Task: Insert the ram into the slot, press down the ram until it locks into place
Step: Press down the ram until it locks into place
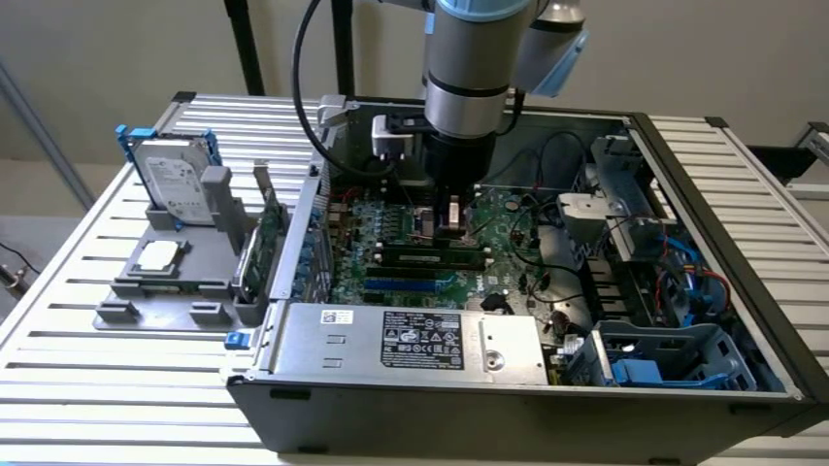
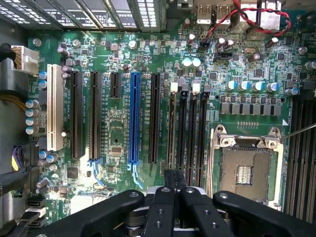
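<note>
End effector point(image 2: 174, 190) above the slot point(image 2: 181, 128)

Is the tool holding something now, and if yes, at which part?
No: the tool is shut on nothing, above the black slots.

Almost nothing can be read. A black label point(image 1: 424, 342) with white print and small certification marks is seen on the silver power supply housing point(image 1: 388, 340), beside a smaller white sticker point(image 1: 340, 316); no wording on either can be made out. A printed label is carried by the hard drive point(image 1: 175, 184), illegible. Silkscreen lettering on the motherboard point(image 2: 118, 133) is too fine to read.
</note>
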Tool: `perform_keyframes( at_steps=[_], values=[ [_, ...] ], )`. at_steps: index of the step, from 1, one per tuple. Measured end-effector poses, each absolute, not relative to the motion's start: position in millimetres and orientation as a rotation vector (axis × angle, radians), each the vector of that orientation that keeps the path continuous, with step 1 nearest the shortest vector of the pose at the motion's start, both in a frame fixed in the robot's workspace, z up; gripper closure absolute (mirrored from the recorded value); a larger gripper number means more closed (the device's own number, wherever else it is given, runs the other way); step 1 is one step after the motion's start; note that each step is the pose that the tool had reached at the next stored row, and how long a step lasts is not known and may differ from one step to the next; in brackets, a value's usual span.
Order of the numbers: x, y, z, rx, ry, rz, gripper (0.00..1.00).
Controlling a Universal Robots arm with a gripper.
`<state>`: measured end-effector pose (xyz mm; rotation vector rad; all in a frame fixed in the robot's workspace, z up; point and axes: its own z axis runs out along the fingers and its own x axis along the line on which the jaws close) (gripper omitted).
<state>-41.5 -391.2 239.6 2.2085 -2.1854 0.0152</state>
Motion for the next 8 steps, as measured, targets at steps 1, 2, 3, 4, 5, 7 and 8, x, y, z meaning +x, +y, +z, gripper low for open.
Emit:
perform_keyframes(
  at_steps=[1,2,3,4,5,7,8],
  values=[
    [-41.5,-391.2,239.0,2.208,-2.185,0.016,0.89],
    [-41.5,-391.1,238.5,2.208,-2.185,0.016,0.89],
    [-41.5,-390.8,238.1,2.208,-2.185,0.016,0.89],
    [-41.6,-390.5,237.6,2.208,-2.185,0.016,0.89],
    [-41.8,-390.2,237.1,2.208,-2.185,0.016,0.89],
    [-42.1,-389.8,235.9,2.208,-2.185,0.016,0.89],
    [-42.1,-389.7,235.3,2.208,-2.185,0.016,0.89]
  ],
)
